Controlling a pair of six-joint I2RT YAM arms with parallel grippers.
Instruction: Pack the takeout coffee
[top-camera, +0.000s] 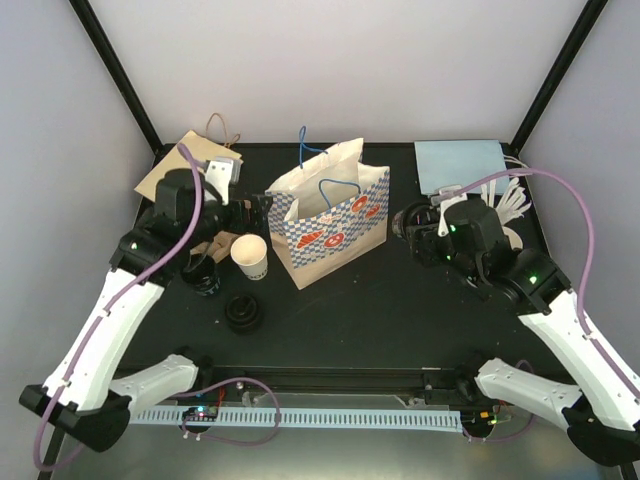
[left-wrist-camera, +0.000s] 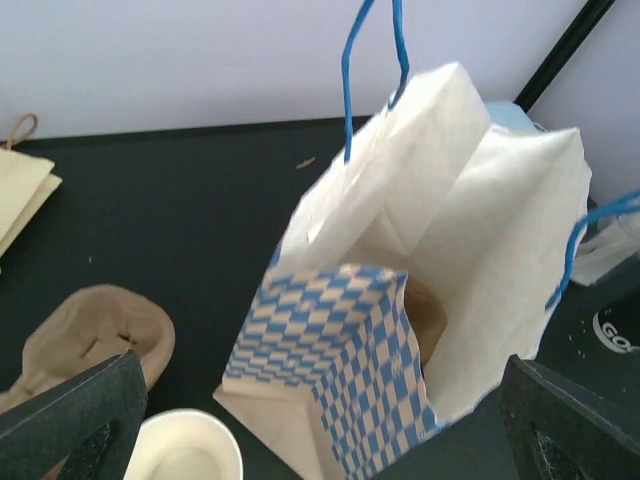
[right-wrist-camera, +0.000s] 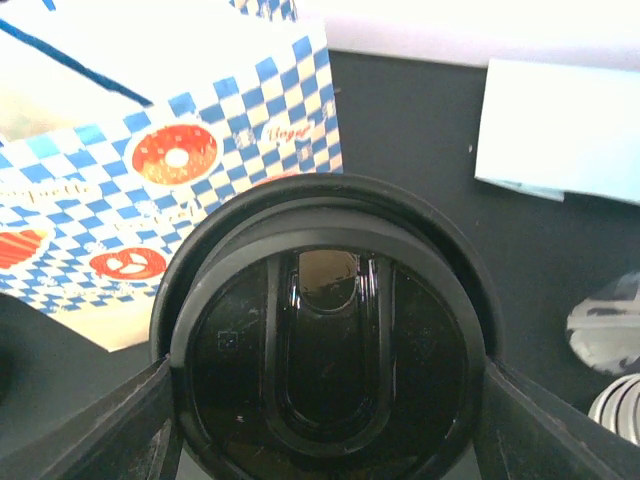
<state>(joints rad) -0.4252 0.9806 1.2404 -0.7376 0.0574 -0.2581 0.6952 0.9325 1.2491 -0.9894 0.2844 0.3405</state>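
1. Right pincer (top-camera: 410, 222): holds a black cup with a glossy black round lid (right-wrist-camera: 325, 350) with a moulded sip ridge, the cup's body held between the fingers.
2. Left pincer (top-camera: 258, 208): spread wide, holding nothing. A white paper cup (left-wrist-camera: 185, 455), mouth open, stands near its left finger.
3. Paper bag (left-wrist-camera: 400, 300): creased, white inside, blue-checked outside, blue cord handles. It stands open ahead of the left pincer, between the two pincers.
4. Moulded brown pulp carrier (left-wrist-camera: 95, 335): left of the left pincer.
5. Pale blue sheet (right-wrist-camera: 560, 130): beyond the right pincer.
6. Matte black worktop (top-camera: 400, 300); pale walls (top-camera: 330, 60).
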